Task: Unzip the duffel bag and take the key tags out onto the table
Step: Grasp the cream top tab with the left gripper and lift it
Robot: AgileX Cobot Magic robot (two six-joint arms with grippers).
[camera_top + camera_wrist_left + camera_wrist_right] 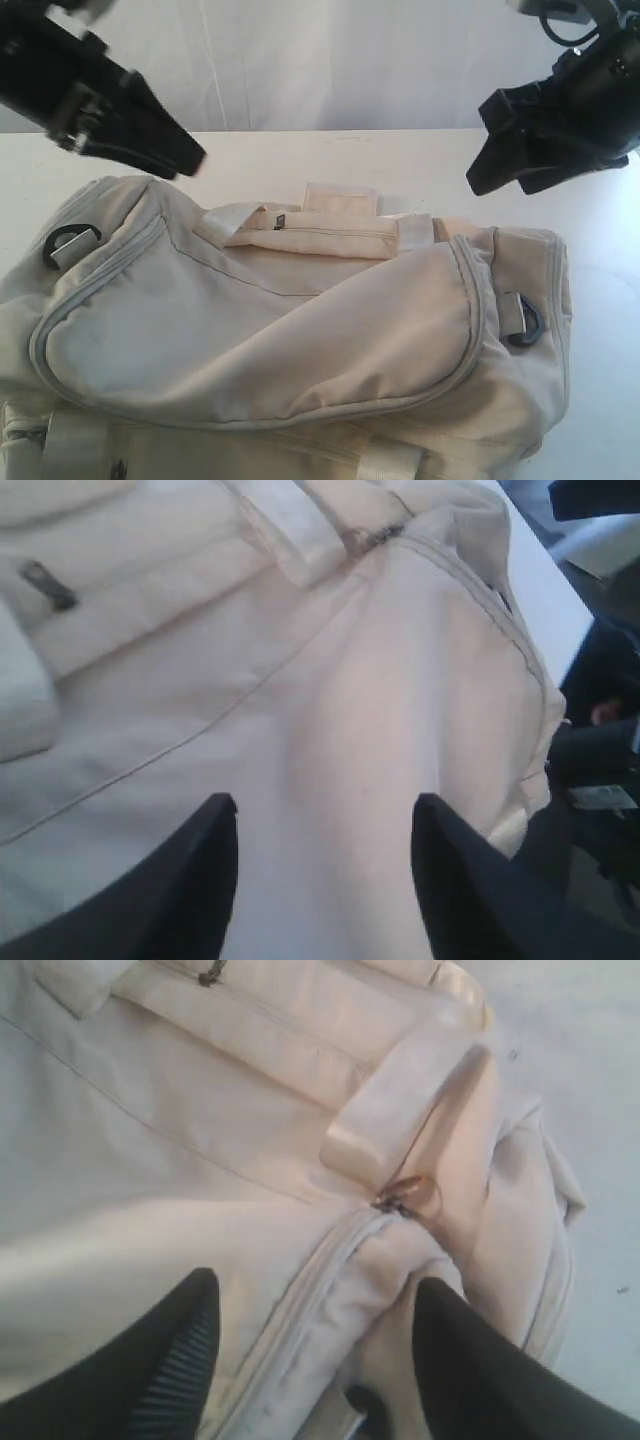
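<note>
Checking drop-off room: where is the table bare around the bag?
Bare table runs in a strip behind the bag, up to the backdrop, and down past the bag's right end. The bag fills the middle and front, out to the left edge of view. The left tool and right tool hang near its back corners, crowding them.

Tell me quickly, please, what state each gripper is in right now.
Left gripper: open, holding nothing, above the duffel bag.
Right gripper: open, holding nothing, above the bag's zipper pull.
</note>
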